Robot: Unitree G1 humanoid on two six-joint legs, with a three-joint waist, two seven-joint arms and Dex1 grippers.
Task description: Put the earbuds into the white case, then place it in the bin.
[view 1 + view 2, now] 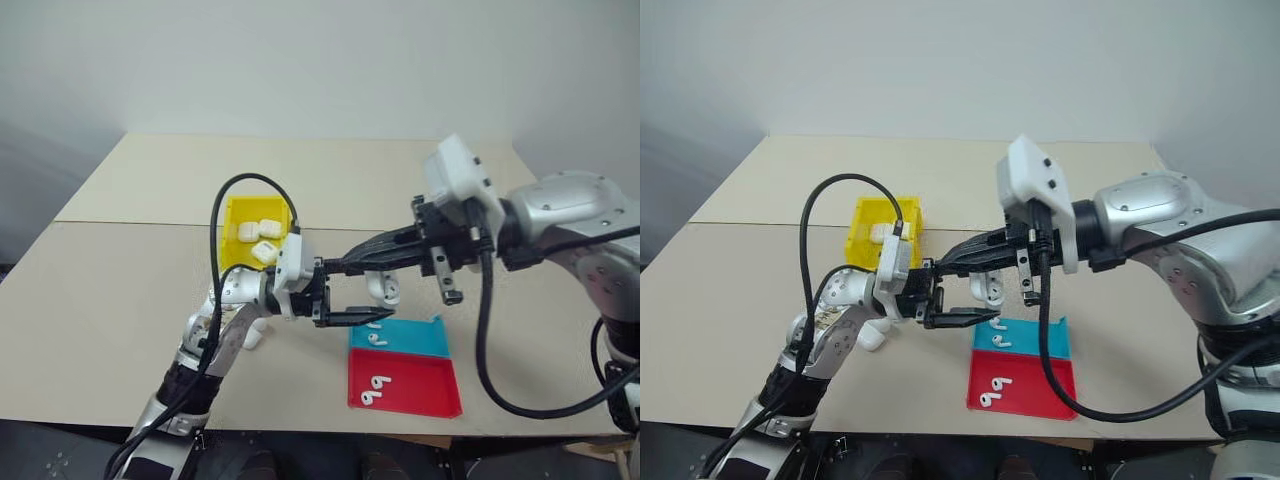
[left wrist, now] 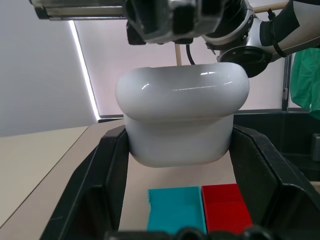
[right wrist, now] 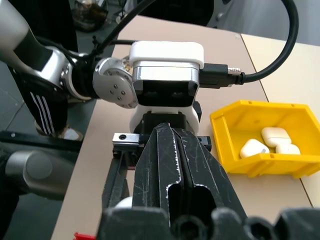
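My left gripper point(image 1: 368, 297) is shut on a white case point(image 2: 182, 115), held above the table with its lid open; the same case point(image 1: 384, 289) hangs over the table near the blue tray's back edge. My right gripper point(image 3: 167, 134) is shut, its fingers pressed together with nothing visible between them, reaching leftward just above the left gripper and the case. Tiny white earbuds point(image 1: 377, 334) lie on the blue tray and more earbuds point(image 1: 375, 389) on the red tray. The yellow bin point(image 1: 236, 213) sits behind the left arm with three white cases point(image 1: 260, 238) inside.
The blue tray point(image 1: 415, 340) and red tray point(image 1: 425, 390) lie one behind the other near the table's front edge. Another white case point(image 1: 253, 337) rests on the table under the left forearm. A black cable loops above the left wrist.
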